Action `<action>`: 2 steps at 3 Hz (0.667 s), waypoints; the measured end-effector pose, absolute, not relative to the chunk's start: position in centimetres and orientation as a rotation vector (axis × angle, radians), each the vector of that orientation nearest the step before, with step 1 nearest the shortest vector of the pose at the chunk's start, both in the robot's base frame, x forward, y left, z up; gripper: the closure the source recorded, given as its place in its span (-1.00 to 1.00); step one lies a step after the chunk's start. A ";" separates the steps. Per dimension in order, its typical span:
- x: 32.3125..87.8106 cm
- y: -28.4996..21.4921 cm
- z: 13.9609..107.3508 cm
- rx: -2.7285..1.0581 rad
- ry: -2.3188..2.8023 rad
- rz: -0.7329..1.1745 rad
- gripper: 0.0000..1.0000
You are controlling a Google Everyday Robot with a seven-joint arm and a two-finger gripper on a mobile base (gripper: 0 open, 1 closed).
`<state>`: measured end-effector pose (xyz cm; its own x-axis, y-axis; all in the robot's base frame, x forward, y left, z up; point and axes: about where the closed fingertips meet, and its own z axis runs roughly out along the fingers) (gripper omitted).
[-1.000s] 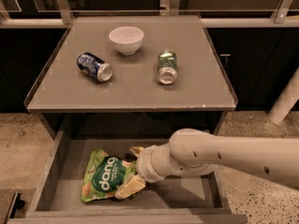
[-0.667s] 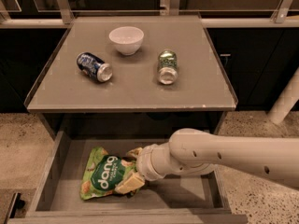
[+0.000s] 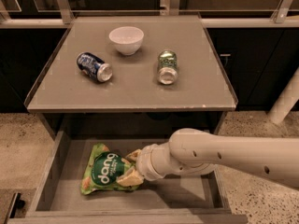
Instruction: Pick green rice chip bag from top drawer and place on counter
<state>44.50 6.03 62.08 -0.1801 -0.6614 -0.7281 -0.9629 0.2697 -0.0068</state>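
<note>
The green rice chip bag (image 3: 105, 171) lies on the bottom of the open top drawer (image 3: 184, 190), left of the middle. My gripper (image 3: 131, 167) reaches in from the right. Its two tan fingers (image 3: 129, 179) sit on either side of the bag's right edge and grip it. The bag rests on the drawer bottom. The counter (image 3: 135, 90) is above the drawer.
On the counter are a white bowl (image 3: 126, 39) at the back, a dark-blue can (image 3: 94, 67) on its side at the left, and a green-patterned can (image 3: 167, 67) on its side at the right. The drawer's side walls (image 3: 48, 176) flank the bag. My arm (image 3: 224, 155) crosses the drawer's right half.
The fingers have drawn a little closer together on the bag's right edge. The bag has shifted slightly. The arm has barely moved.
</note>
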 end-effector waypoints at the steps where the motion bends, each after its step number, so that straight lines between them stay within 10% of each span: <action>1: 44.4 6.0 62.4 -1.459 1.912 0.617 1.00; 2: 43.0 5.5 65.1 -1.453 1.878 0.568 1.00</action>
<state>42.97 5.46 65.11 -0.1398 -0.6580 -0.7399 -0.9578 0.2793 -0.0674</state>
